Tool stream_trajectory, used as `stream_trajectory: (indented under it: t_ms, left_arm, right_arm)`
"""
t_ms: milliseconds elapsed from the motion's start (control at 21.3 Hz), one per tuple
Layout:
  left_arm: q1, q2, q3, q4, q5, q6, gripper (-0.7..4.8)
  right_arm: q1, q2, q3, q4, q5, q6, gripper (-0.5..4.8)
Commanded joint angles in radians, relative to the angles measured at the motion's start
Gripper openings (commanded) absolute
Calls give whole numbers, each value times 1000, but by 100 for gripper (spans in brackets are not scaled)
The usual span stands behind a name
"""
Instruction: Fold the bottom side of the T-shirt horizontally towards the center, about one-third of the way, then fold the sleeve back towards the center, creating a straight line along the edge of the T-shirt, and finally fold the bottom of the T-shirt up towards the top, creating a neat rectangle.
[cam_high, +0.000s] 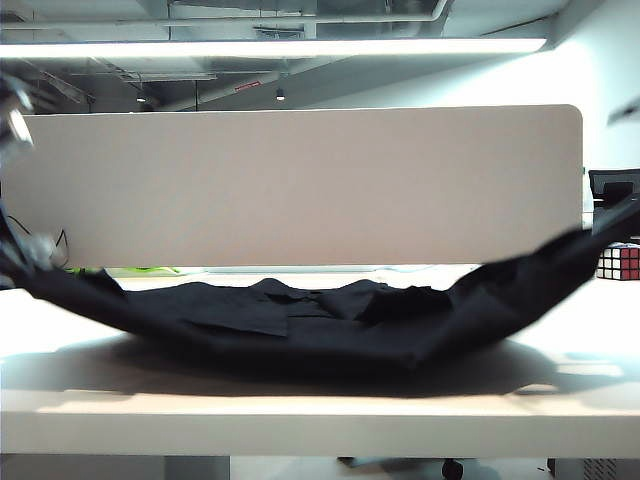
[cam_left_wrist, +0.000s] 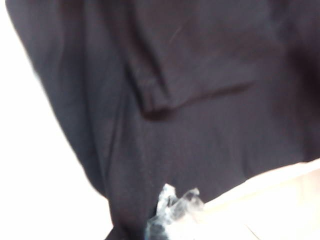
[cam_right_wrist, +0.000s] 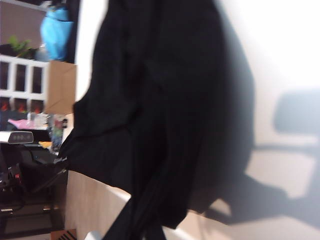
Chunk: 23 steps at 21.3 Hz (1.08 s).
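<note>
T-shirt (cam_high: 300, 320) cloth is judged soft and limp, sagging onto the bench (cam_high: 300, 400) between its raised ends, where the left end effector (cam_left_wrist: 172, 212) and the unseen right end effector are clamped.

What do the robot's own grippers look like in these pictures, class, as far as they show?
Little shows. The left gripper appears only as blurred, pale, translucent finger tips with a dark base. The right gripper is hidden behind black cloth. In the exterior view both arms are blurred at the edges.
</note>
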Motion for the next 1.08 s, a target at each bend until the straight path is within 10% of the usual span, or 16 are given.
stream_trajectory:
  t_ms: [47,282,517,893,1081]
  left_arm:
    - [2,-171,2,-158,-35,5,-6]
    - [2,-489,3,-327,-123,-18,-6]
    - [2,-515,43,-220,-181,-36,-6]
    - [2,72,241,271,-177,-24,-6]
    - [2,410,490,301,-135,-16,-6]
  right_arm:
    - [0,-235,3,-171,-34,8,-9]
    - [2,-553,4,-313,-22,72,-9]
    - [0,-577,5,-104,23,220,-9]
    - [-6,30,223,294,26,216,-9]
    - [4,320,428,302,19,167,-9]
